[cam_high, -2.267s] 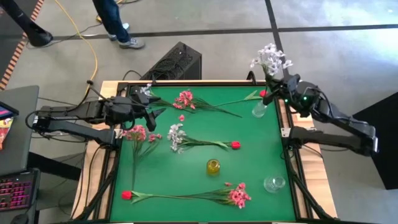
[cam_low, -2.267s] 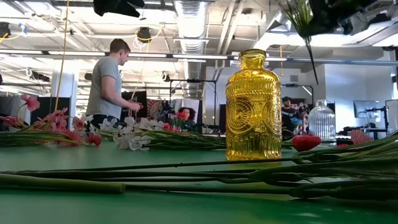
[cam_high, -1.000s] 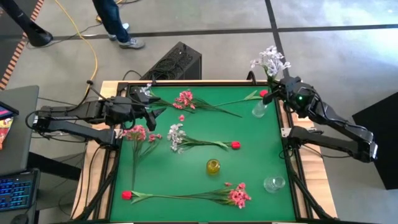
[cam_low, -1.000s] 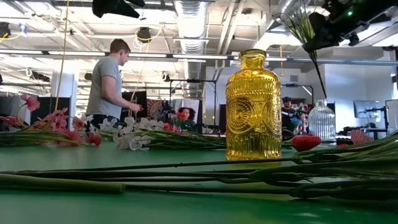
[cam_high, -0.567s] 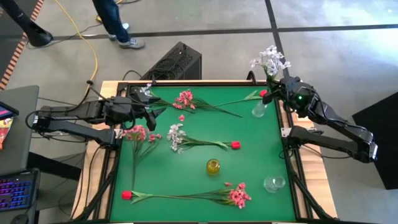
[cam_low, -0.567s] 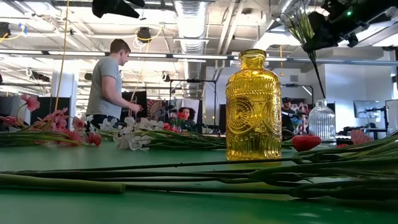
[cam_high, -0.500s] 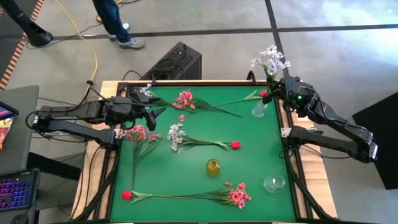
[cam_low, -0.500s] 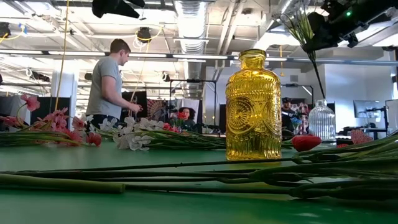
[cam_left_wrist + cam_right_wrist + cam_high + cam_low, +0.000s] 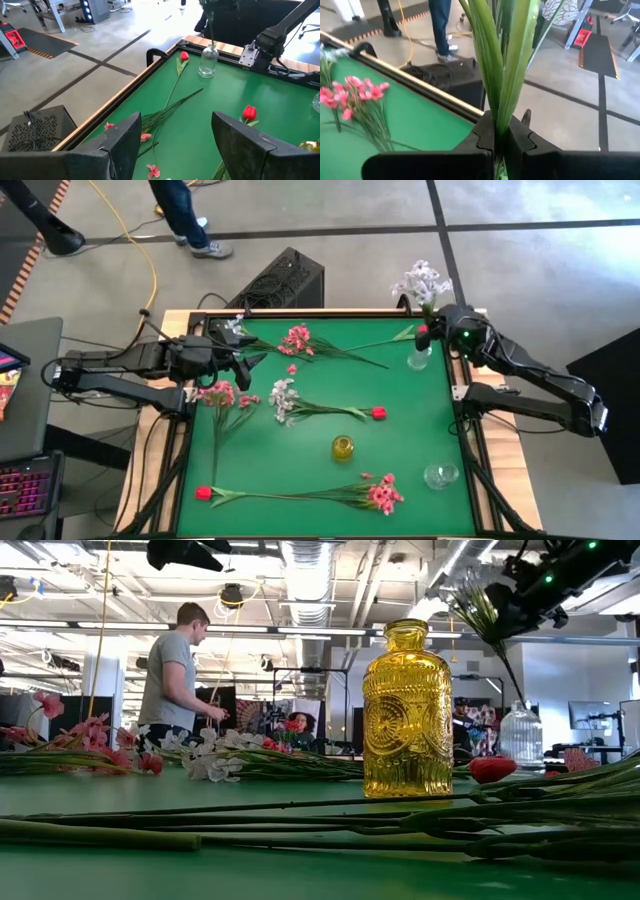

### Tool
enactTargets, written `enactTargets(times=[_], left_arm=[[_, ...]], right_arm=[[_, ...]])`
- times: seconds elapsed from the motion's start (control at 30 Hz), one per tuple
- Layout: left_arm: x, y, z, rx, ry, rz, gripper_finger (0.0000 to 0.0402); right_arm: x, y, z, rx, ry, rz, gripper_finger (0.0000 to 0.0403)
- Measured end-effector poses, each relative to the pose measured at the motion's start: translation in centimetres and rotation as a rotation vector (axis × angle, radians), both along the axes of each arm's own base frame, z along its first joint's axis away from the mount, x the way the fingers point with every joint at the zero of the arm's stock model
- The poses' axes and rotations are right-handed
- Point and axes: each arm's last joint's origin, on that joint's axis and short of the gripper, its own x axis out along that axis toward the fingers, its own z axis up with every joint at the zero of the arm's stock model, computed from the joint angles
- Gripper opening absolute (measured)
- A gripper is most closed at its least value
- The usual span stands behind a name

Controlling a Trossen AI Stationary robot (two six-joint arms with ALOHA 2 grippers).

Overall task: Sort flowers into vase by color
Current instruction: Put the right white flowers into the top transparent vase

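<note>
While we look down from above, we see the green table (image 9: 400, 430) with a dark arm on each side of it. On the far right corner the right gripper (image 9: 440, 330) is clamped on the green stem of a white flower spray (image 9: 422, 280), and the blossoms rise above the table's far edge. In the right wrist view the two fingers (image 9: 485, 137) press together on the bundle of leaves and stem. The lower end of this stem goes down into the mouth of a clear glass vase (image 9: 418, 358), which stands upright near that corner; the low view shows this too.

The left gripper (image 9: 250, 360) hovers at the far left part of the table with its fingers (image 9: 125, 142) wide apart, and they hold nothing.

Other flowers lie flat on the green surface. A pink spray (image 9: 297, 338) lies near the far edge, another pink spray (image 9: 220, 394) lies by the left edge, and a third pink spray (image 9: 382, 495) lies near the front. A second white spray (image 9: 284, 400) rests in the middle, and beside it a red bud (image 9: 379, 413). Another red bud (image 9: 203, 493) is at the front left. A yellow glass vase (image 9: 343, 447) stands upright in the middle, and a second clear vase (image 9: 441, 475) stands at the front right. In the room behind, a person (image 9: 172, 665) is standing.
</note>
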Motion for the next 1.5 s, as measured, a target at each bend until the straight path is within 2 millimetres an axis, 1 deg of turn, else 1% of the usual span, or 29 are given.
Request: enactTargets(times=[0.67, 0.8, 0.9, 1.0, 1.07, 1.17, 1.27, 1.4, 1.5], left_arm=[[0.0, 0.0, -0.1, 0.0, 0.008, 0.0, 0.0232], [0.0, 0.0, -0.1, 0.001, 0.008, 0.0, 0.0232], [0.0, 0.0, -0.1, 0.003, 0.009, 0.0, 0.0232], [0.0, 0.0, -0.1, 0.005, 0.011, -0.001, 0.0232], [0.0, 0.0, -0.1, 0.009, 0.013, -0.003, 0.0232], [0.0, 0.0, -0.1, 0.009, 0.013, -0.002, 0.0232], [0.0, 0.0, -0.1, 0.01, 0.012, -0.002, 0.0232], [0.0, 0.0, -0.1, 0.01, 0.013, -0.001, 0.0232], [0.0, 0.0, -0.1, 0.012, 0.014, -0.002, 0.0232]], right_arm=[[-0.2, 0.2, -0.5, 0.03, 0.058, 0.009, 0.0051], [-0.3, 0.3, -0.7, 0.052, 0.08, 0.047, 0.0052], [-0.2, 0.4, -0.8, 0.051, 0.1, 0.07, 0.006], [-0.2, 0.4, -0.8, 0.054, 0.096, 0.081, 0.008], [-0.2, 0.4, -0.8, 0.058, 0.094, 0.093, 0.01], [-0.2, 0.4, -0.8, 0.066, 0.096, 0.102, 0.014], [-0.5, 0.6, -0.8, 0.096, 0.135, 0.102, 0.0187], [-1.1, 1.0, -0.2, 0.142, 0.189, 0.099, 0.0238], [-1.6, 1.4, 0.4, 0.174, 0.227, 0.102, 0.0257]])
